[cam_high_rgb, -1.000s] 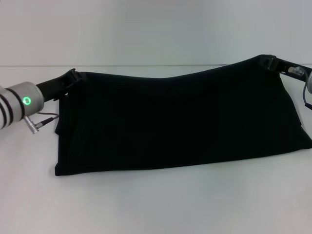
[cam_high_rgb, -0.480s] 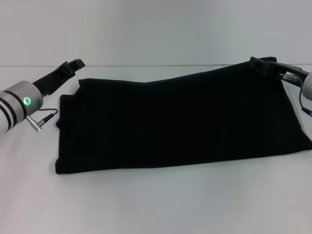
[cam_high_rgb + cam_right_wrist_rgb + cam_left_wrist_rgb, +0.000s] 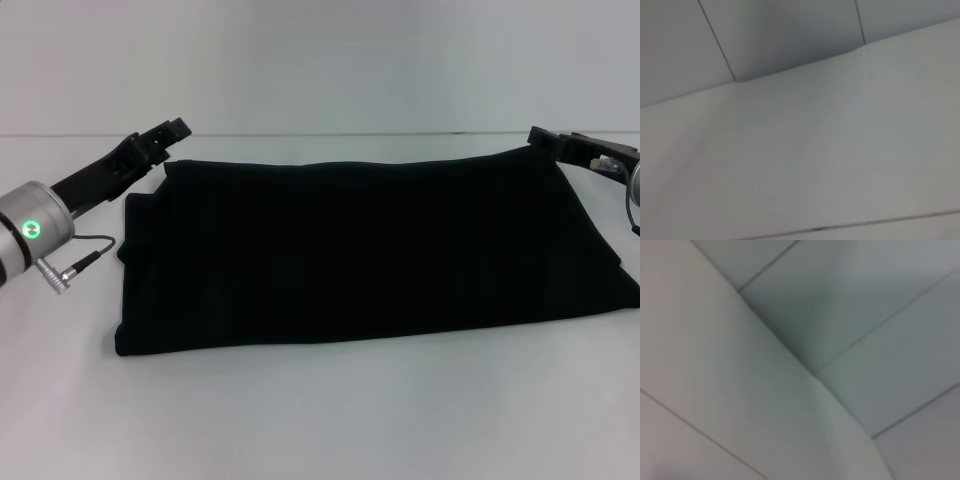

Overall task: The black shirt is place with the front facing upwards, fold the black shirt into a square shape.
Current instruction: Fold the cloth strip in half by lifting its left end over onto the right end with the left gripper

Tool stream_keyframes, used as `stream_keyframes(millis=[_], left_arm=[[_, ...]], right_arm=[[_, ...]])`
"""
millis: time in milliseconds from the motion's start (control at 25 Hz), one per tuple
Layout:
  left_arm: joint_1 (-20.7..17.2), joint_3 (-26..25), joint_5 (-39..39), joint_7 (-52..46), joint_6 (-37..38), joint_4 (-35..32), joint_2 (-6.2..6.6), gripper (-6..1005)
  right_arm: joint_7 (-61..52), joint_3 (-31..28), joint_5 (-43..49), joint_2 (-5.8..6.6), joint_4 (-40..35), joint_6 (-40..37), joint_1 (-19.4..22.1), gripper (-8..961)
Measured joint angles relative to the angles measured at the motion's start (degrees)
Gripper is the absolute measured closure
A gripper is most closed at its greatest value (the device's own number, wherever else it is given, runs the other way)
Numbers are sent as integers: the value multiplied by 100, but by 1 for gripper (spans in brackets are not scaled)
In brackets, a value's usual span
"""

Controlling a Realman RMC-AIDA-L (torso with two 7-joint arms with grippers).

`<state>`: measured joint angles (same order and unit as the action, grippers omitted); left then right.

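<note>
- Lying flat on the white table (image 3: 320, 420), the black shirt (image 3: 360, 250) is folded into a wide horizontal band; no lettering or neck label shows in the head view.
- Shirt's near edge runs roughly straight from the robot's left to its right, rising slightly toward the right; far edge sits close to the table's back line.
- At the shirt's left end, layered cloth edges are visible, one fold stepping out a little beyond the other.
- Left gripper (image 3: 172, 132) is just beside the shirt's far-left corner, raised off the table and apart from the cloth; its fingers appear parted with nothing between them.
- Left arm's silver wrist segment with a green indicator light (image 3: 32, 228) sits at the left edge of the head view, a thin cable (image 3: 80, 262) hanging from it.
- Right gripper (image 3: 545, 138) is at the shirt's far-right corner; whether it touches or pinches the cloth cannot be told, black on black, but its fingers are open.
- Left wrist view shows only pale panelled surfaces with seam lines (image 3: 790, 340); no fingers or shirt in it.
- Right wrist view likewise shows pale surfaces (image 3: 800, 150) only.
</note>
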<state>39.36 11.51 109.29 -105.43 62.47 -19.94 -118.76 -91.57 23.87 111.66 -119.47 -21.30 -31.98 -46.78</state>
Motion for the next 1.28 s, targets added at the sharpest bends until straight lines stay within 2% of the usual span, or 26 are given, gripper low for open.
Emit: stream_keyframes(millis=[160,320,360,480,520,600,640,760,840,920,1280], left_arm=[[-121,33,27,-3,743,4,65,410],[-389,137,47,-273,1650,0,224,375],[-479,248,68,-478,1818,-1,291,358],[-739,781,167,-1269,2087,-27,487,305],[-861,911,199,-1512,2182,-54,541,285],[-1075,997,294,-1855,2367,-154,558,245],[-1190,1005,363,-2005,2441,-248,554,225],[-1501,1005,632,-2459,2617,-529,530,164],[-1592,995,808,-2717,2711,-635,538,124],[-1636,973,1094,-3074,2789,-745,563,84],[-1656,887,1731,-4049,2520,-885,588,83]], right_arm=[[-8,0,-284,7,-70,-421,101,286],[380,40,-438,123,-259,-1859,432,270],[682,70,-417,192,-287,-2501,555,264],[1425,297,-318,299,-334,-3722,787,246],[1643,411,-285,305,-372,-4018,864,240],[2047,652,-248,279,-491,-4458,1035,228],[2203,736,-247,235,-557,-4572,1108,222],[2575,903,-241,84,-717,-4671,1293,125],[2832,986,-237,29,-734,-4683,1364,61],[3023,1115,-237,8,-692,-4674,1396,27],[3093,1265,-245,-20,-529,-4451,1396,15]])
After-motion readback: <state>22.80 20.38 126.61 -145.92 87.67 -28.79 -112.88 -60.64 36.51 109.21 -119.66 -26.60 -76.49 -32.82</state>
